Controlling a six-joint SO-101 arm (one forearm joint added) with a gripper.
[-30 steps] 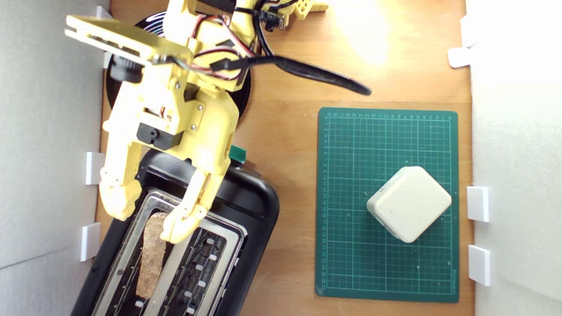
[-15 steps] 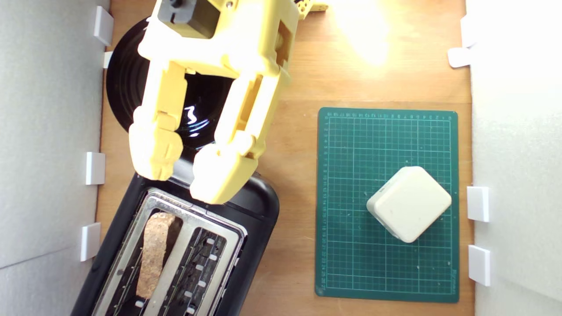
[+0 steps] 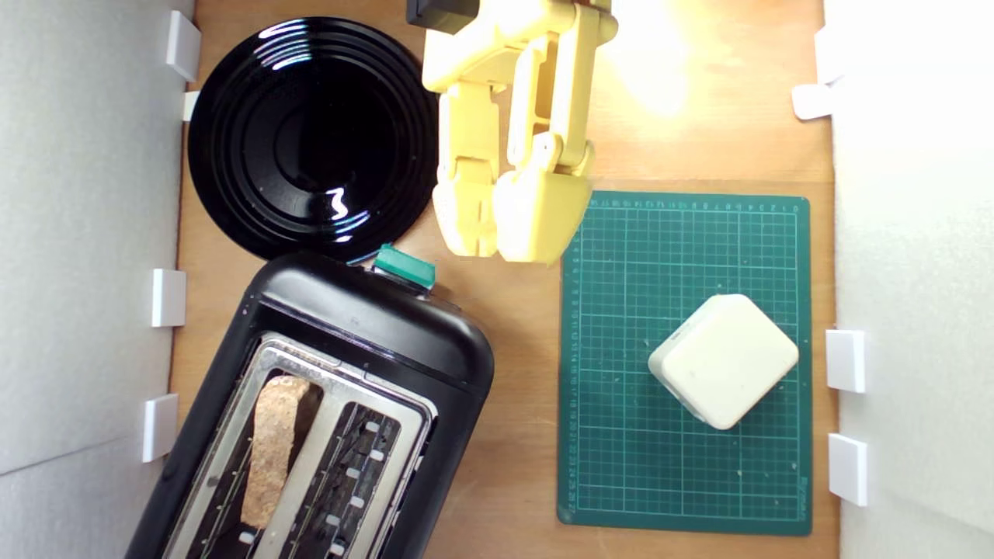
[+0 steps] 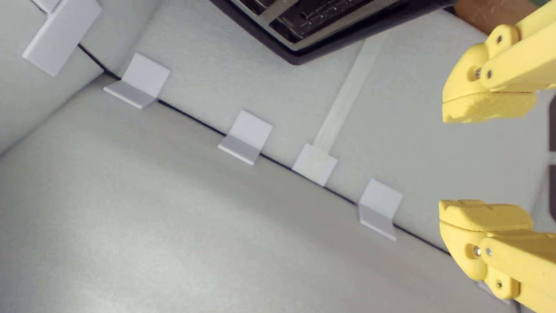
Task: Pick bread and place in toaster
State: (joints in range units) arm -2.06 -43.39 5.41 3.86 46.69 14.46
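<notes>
Wooden bench (image 3: 512,481), walled on both sides by white foam panels (image 3: 85,233) carrying small white angle brackets (image 3: 168,297). Lamp glare marks the far edge of the wood.

Far corner at the exterior view's left: round black plate (image 3: 311,132), glossy, ribbed, nothing on it. Its near rim sits just beside the toaster's end.

Near corner at the exterior view's left: toaster (image 3: 365,318), black body, silver top, set at a diagonal, partly cut by the frame edge. Green lever knob (image 3: 404,265) at the end facing the plate. Two wire-lined slots. The slot toward the exterior view's left holds the bread (image 3: 272,450), standing on edge, brown crust uppermost, seated in the slot with its top about level with the metal rim. The other slot (image 3: 353,481) holds nothing.

Centre: yellow end effector (image 3: 501,233) above bare wood, between plate and mat, well apart from the toaster. In the wrist view the two fingertips (image 4: 482,215) stand wide apart with only white panel visible between them; nothing is gripped.

Exterior view's right: green cutting mat (image 3: 621,466), gridded, lying flat. A cream rounded square block (image 3: 724,359) rests on it, turned corner-on
</notes>
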